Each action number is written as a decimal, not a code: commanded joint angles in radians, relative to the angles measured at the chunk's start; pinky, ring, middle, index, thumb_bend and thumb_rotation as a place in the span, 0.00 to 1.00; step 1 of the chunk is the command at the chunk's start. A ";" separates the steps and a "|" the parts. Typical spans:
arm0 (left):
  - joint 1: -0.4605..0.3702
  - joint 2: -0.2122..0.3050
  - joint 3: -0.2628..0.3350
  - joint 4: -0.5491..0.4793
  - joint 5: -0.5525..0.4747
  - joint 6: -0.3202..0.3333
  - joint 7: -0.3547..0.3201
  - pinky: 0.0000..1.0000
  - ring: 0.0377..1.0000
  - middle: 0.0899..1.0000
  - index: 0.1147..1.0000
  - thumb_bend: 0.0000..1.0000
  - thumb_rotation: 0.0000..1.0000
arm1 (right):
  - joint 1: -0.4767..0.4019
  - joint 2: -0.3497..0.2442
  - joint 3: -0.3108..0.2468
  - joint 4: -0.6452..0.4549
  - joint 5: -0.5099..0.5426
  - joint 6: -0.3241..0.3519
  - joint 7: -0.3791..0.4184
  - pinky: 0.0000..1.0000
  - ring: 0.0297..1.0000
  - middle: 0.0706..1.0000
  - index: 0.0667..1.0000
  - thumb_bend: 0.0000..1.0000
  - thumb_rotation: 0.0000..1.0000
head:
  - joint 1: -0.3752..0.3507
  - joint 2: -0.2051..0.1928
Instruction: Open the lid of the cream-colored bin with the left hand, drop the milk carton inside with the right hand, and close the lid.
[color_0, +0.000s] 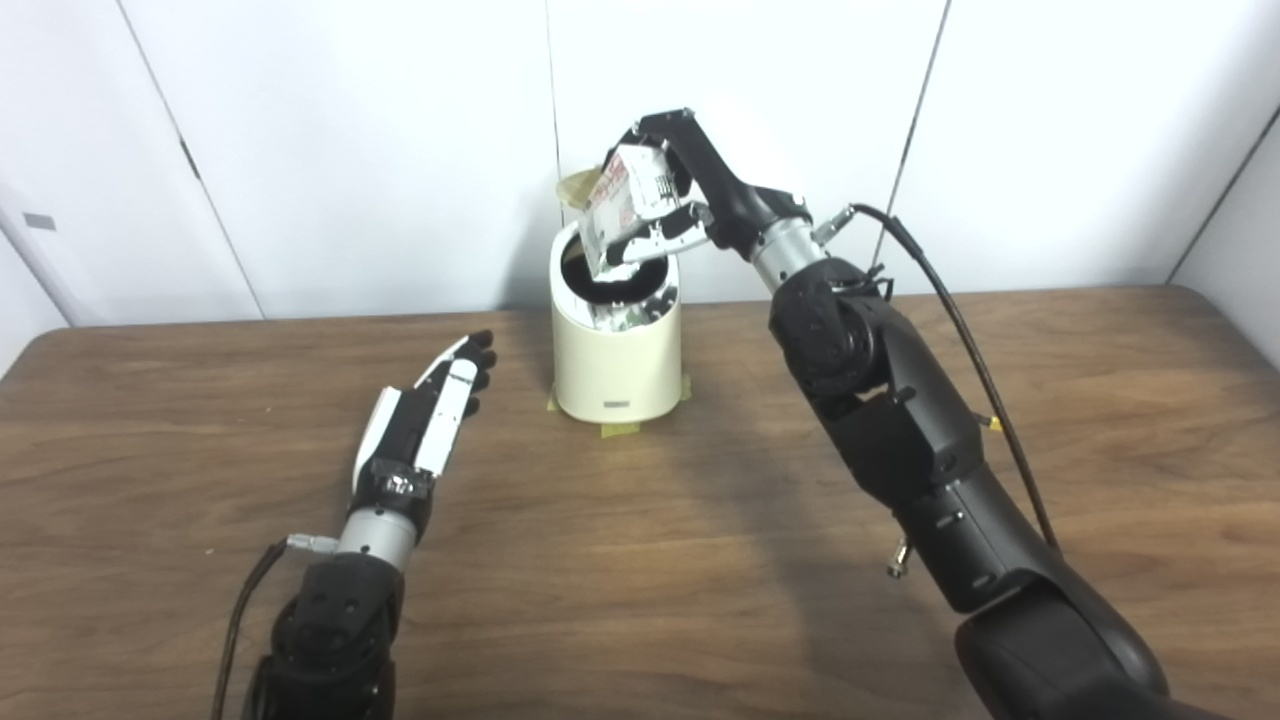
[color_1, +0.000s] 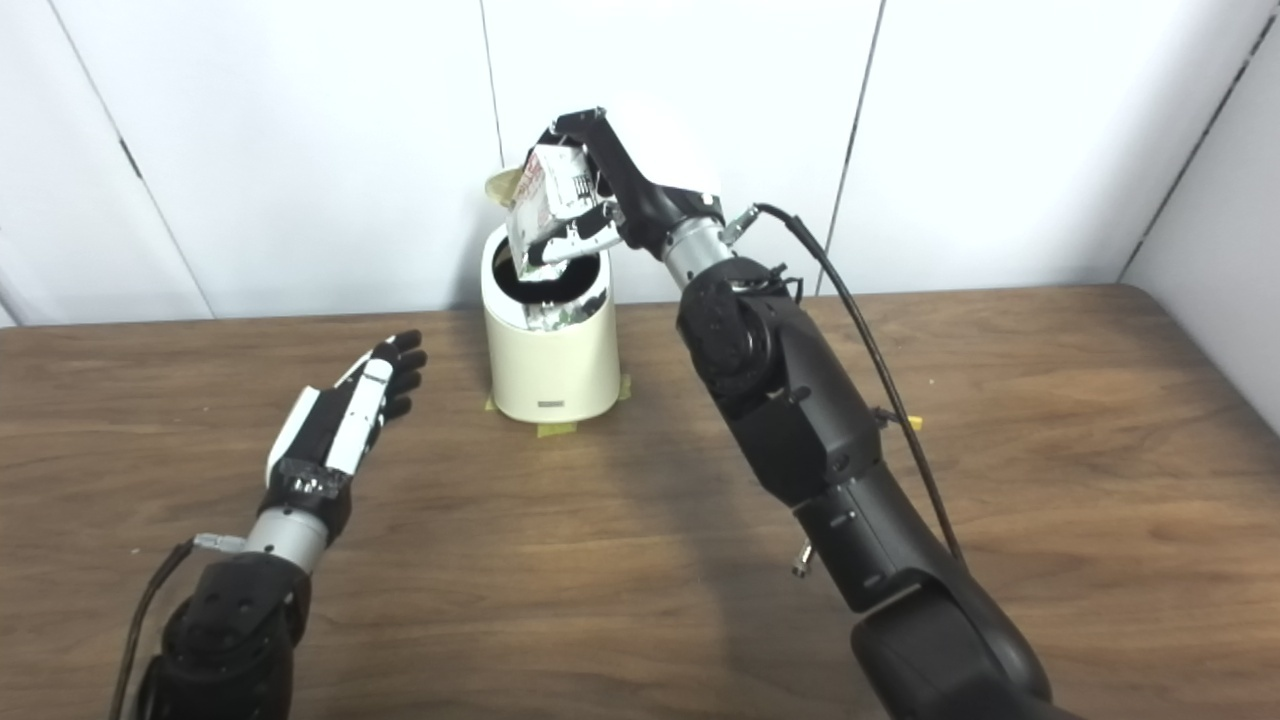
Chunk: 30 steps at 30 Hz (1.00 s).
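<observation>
The cream-colored bin (color_0: 615, 365) stands at the back middle of the table with its lid (color_0: 577, 186) tipped up behind the dark mouth. My right hand (color_0: 680, 190) hovers over the mouth, shut on the milk carton (color_0: 620, 205), which is tilted with its lower end at the opening. My left hand (color_0: 430, 410) lies low over the table to the left of the bin, open, fingers stretched toward it and holding nothing. A small gap separates its fingertips from the bin's wall.
Yellow tape pieces (color_0: 620, 430) mark the bin's foot on the wooden table (color_0: 640, 560). White wall panels stand close behind the bin. A black cable (color_0: 960, 320) loops off my right forearm.
</observation>
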 joint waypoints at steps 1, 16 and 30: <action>-0.028 -0.005 0.003 -0.025 0.004 -0.025 0.016 0.90 0.89 0.89 0.90 0.38 1.00 | -0.084 -0.002 -0.020 0.003 0.005 -0.024 -0.051 0.35 0.37 0.46 0.47 0.50 0.00 | 0.002 0.001; -0.025 -0.005 0.009 -0.039 0.009 -0.012 0.014 0.93 0.91 0.89 0.90 0.38 1.00 | -0.105 -0.017 -0.002 0.084 0.004 -0.052 -0.078 0.39 0.37 0.46 0.47 0.50 0.00 | 0.004 0.006; -0.033 -0.008 0.008 -0.046 0.035 -0.002 0.018 0.94 0.93 0.88 0.89 0.39 1.00 | -0.108 -0.020 0.032 0.065 -0.003 0.016 0.012 0.48 0.49 0.55 0.46 0.52 0.06 | 0.000 0.006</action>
